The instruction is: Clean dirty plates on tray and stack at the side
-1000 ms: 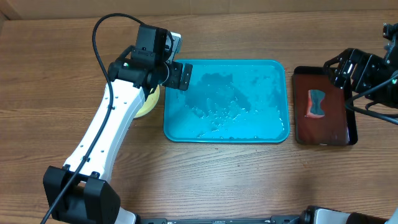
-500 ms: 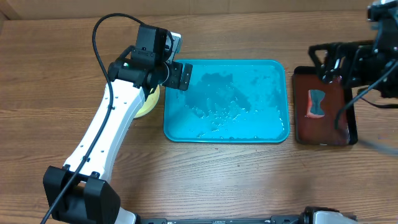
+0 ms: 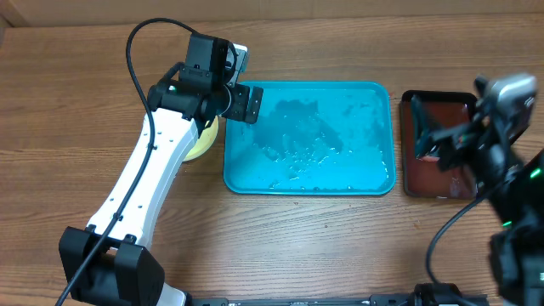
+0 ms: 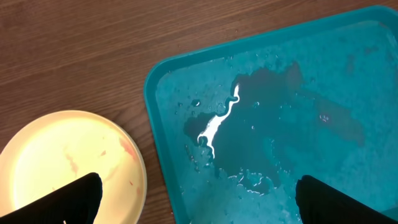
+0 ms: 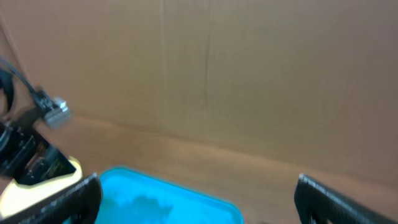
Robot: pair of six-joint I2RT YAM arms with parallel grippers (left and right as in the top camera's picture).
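Observation:
The teal tray lies in the middle of the table, wet and holding no plates; it also shows in the left wrist view and the right wrist view. A pale yellow-green plate with small red smears sits on the table just left of the tray, mostly hidden under my left arm in the overhead view. Any plates beneath it are hidden. My left gripper is open and empty, straddling the plate's edge and the tray's left rim. My right gripper is open and empty, raised over the dark tray.
A dark red-black tray stands right of the teal tray, partly covered by my right arm. A cardboard wall closes off the back of the table. Bare wood lies in front of both trays.
My right arm has swung from the back right, turning and shifting a little left over the dark tray. My left arm, the plate and the teal tray have not moved.

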